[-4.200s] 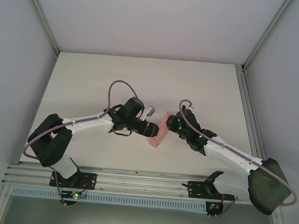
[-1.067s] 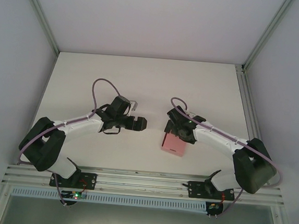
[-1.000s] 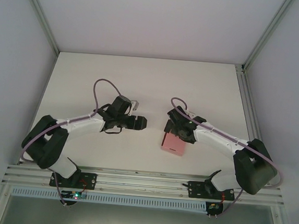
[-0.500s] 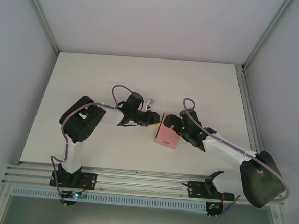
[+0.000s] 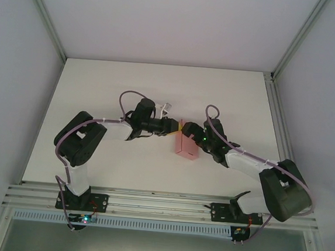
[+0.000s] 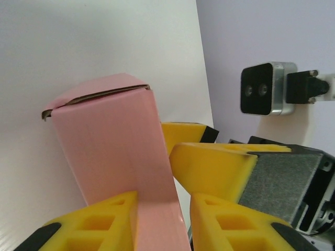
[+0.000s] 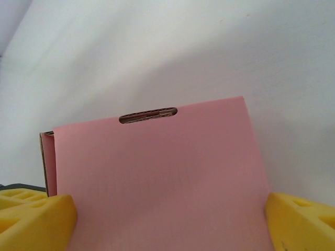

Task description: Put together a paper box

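The paper box point(image 5: 186, 148) is a small pink folded box near the middle of the table. My left gripper point(image 5: 172, 127) reaches it from the left and my right gripper point(image 5: 189, 131) from the right, both at its far end. In the left wrist view the box point(image 6: 110, 136) runs between my left gripper's point(image 6: 165, 209) yellow fingers, shut across its narrow side; its far end flap gapes slightly. The right arm's yellow fingers point(image 6: 209, 172) sit just behind. In the right wrist view the wide face point(image 7: 157, 167), with a slot near its far edge, spans my right gripper point(image 7: 167, 225), shut on it.
The white table point(image 5: 159, 83) is enclosed by pale walls at the left, back and right. An aluminium rail point(image 5: 160, 204) runs along the near edge by the arm bases. The right arm's wrist camera point(image 6: 264, 89) hangs close behind the box in the left wrist view.
The left arm has swung right to the box and its jaws have closed on the narrow side. The right gripper has carried the box up and left towards the table's middle.
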Controlling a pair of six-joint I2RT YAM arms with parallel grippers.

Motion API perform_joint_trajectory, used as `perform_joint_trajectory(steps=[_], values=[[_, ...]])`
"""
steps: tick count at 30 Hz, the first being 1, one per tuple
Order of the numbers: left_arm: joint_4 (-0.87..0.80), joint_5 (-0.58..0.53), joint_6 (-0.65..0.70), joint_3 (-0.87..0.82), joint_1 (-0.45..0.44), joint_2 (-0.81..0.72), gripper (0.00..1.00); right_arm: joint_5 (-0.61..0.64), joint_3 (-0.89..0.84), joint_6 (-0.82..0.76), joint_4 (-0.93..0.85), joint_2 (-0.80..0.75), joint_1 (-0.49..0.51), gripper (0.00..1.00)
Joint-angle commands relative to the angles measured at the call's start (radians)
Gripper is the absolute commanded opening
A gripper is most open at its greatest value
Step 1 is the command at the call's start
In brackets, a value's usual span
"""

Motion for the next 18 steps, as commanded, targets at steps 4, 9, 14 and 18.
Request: perform_joint_trajectory(steps=[4,9,14,18], values=[[-0.039,0.121,0.085,0.093,-0.082,-0.052,0.33,-0.429,-0.056,0.157,0.313,0.134,0.032,0.85],[-0.105,0.084,0.119,0.143,-0.094,-0.042,0.33,-0.419,-0.071,0.137,0.169,0.107,-0.034,0.88],[-0.254,0.065,0.191,0.282,-0.114,0.036,0.34,-0.194,-0.003,-0.085,-0.323,-0.048,-0.11,0.9],[-0.285,0.085,0.2,0.413,-0.138,0.141,0.34,-0.14,-0.033,-0.088,-0.405,-0.141,-0.199,0.88]])
